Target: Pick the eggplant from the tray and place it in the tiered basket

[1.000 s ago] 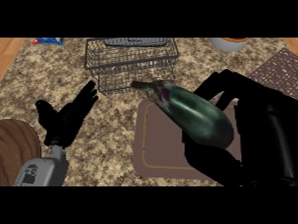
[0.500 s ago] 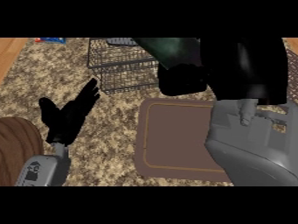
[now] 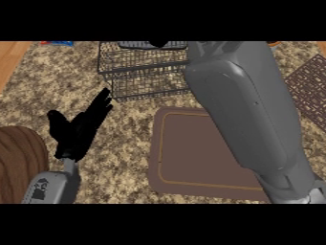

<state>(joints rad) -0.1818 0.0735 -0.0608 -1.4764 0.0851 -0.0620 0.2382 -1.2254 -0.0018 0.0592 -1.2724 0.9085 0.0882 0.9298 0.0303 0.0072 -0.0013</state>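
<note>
The brown tray [image 3: 193, 158] lies bare on the speckled counter, with no eggplant on it. Behind it stands the black wire tiered basket [image 3: 140, 72]. My right forearm [image 3: 246, 115] stretches from the lower right up across the tray's right side to the basket's top. Only a dark sliver of my right hand [image 3: 158, 43] shows at the view's upper edge, over the basket. The eggplant shows nowhere in this view. My left hand [image 3: 81, 127] rests open, fingers up, to the left of the tray.
A dark ribbed mat [image 3: 320, 91] lies at the right. A brown wooden round object [image 3: 6, 162] sits at the lower left. A blue and red item [image 3: 56, 43] lies at the far left, an orange item [image 3: 275, 44] at the far right.
My right arm has stretched farther forward over the basket, carrying hand and eggplant past the view's upper edge. The left hand has stayed where it was.
</note>
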